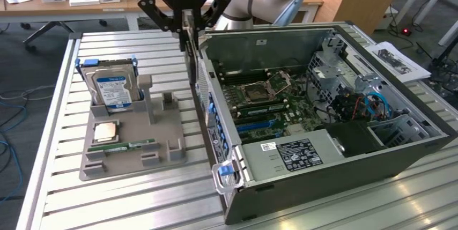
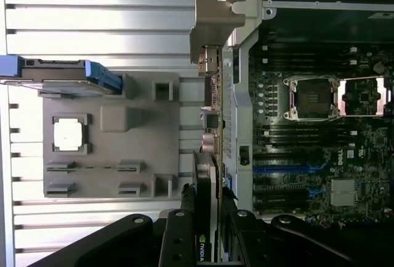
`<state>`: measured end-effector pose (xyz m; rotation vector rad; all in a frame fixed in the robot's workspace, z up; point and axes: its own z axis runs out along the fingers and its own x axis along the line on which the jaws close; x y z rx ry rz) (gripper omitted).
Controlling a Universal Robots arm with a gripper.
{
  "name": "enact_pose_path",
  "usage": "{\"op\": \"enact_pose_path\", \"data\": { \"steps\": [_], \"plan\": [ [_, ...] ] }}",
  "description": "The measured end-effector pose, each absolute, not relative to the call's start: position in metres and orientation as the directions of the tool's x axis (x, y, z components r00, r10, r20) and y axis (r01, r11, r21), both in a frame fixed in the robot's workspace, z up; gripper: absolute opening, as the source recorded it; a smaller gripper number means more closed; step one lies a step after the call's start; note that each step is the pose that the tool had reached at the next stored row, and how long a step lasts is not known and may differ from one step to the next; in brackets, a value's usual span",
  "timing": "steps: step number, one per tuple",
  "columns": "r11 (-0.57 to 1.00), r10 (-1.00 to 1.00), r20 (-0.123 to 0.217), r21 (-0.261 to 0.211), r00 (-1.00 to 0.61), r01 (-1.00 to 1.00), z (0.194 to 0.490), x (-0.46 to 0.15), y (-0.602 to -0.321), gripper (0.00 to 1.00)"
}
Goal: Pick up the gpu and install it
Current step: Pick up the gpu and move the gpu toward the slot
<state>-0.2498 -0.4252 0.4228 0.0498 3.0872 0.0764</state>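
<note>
The gripper (image 1: 187,25) is clamped on the top edge of the gpu (image 1: 192,61), fingers pressed to both faces. The card hangs on edge below it, long side pointing down. It hovers over the far half of the slatted worktop (image 1: 128,203), directly above or just outside the rear wall of the open computer case (image 1: 400,149). That puts it between the case and the grey parts fixture (image 1: 143,149), touching neither as far as can be seen. In the wrist view the gpu (image 2: 208,175) appears edge-on, with its metal end bracket (image 2: 215,21) at the far end, lying along the case wall.

The main risk is that wall. If the card comes down before it is carried over the motherboard (image 1: 272,101), the bracket would probably strike sheet metal. The grip covers only a short stretch of a thin card, so any knock could pivot it between the fingers. It would then meet the blue expansion slots (image 2: 283,170) crooked. The open CPU socket (image 2: 313,98) lies close to the path and a swinging corner could damage it.
</note>
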Motion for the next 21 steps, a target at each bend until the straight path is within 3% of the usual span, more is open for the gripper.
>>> {"op": "enact_pose_path", "data": {
  "steps": [21],
  "plan": [
    [0.998,0.034,-0.052,0.055,-0.998,0.031,0.423,-0.179,-0.425,0.27]
  ]
}}
